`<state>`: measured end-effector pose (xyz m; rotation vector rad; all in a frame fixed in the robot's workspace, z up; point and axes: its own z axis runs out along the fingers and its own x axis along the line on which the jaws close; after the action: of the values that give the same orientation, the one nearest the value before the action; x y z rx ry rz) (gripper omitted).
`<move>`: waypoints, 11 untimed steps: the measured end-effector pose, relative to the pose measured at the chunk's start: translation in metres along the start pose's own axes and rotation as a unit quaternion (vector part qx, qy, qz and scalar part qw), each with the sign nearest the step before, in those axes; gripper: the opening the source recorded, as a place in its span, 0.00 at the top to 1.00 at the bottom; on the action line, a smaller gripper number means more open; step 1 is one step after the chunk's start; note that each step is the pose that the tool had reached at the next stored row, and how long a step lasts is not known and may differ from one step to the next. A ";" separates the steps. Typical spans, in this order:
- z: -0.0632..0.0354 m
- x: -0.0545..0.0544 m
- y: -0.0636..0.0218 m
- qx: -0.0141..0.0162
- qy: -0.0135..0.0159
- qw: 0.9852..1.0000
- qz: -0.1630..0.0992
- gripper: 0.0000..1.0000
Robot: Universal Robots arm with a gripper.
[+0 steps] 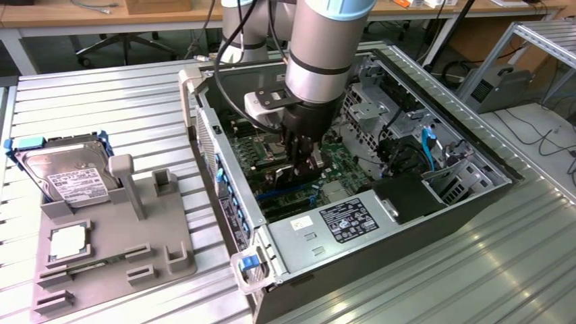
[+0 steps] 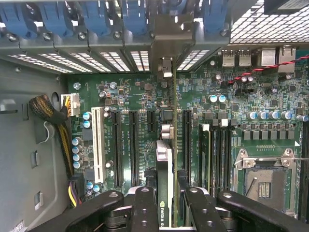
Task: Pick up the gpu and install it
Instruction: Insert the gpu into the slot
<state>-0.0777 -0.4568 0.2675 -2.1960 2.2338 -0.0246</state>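
**Black claw clamped on the gpu inside the case**

Black gripper [image 2: 167, 194] is closed on the gpu [image 2: 164, 164]; one finger [image 2: 145, 208] sits on each side of the card, and the wrist view sees the card edge-on with a green-lettered label near the fingers; card stands upright over the green motherboard [image 2: 145, 96], running parallel to the long black expansion slots [image 2: 134, 145] and lying between two of them; white slot [image 2: 98, 140] is further off to one side; CPU socket [image 2: 263, 179] is well apart on the other side; far end of the card points toward the rear slot openings under the row of blue latches [image 2: 96, 19]; whether the card edge touches a slot, I cannot tell.

Exterior view: arm reaches down into the open computer case [image 1: 209, 145], gripper low over the board, near the labelled power supply [image 1: 347, 219]; case lies on a ribbed metal table [image 1: 108, 94]; on the exterior view's left a grey fixture [image 1: 166, 236] holds the hard drive [image 1: 67, 172] in its blue frame, with the small silver chip [image 1: 67, 241] just beside it.
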 end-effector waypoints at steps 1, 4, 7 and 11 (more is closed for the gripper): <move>0.0003 0.000 0.0000 0.000 0.000 1.000 0.000 0.73; 0.0011 0.000 0.0000 0.000 0.000 1.000 0.000 0.73; 0.0013 0.000 0.0000 0.000 0.000 1.000 0.000 0.73; 0.0012 0.000 0.0000 0.000 0.000 1.000 0.000 0.73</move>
<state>-0.0777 -0.4566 0.2664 -2.1956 2.2338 -0.0245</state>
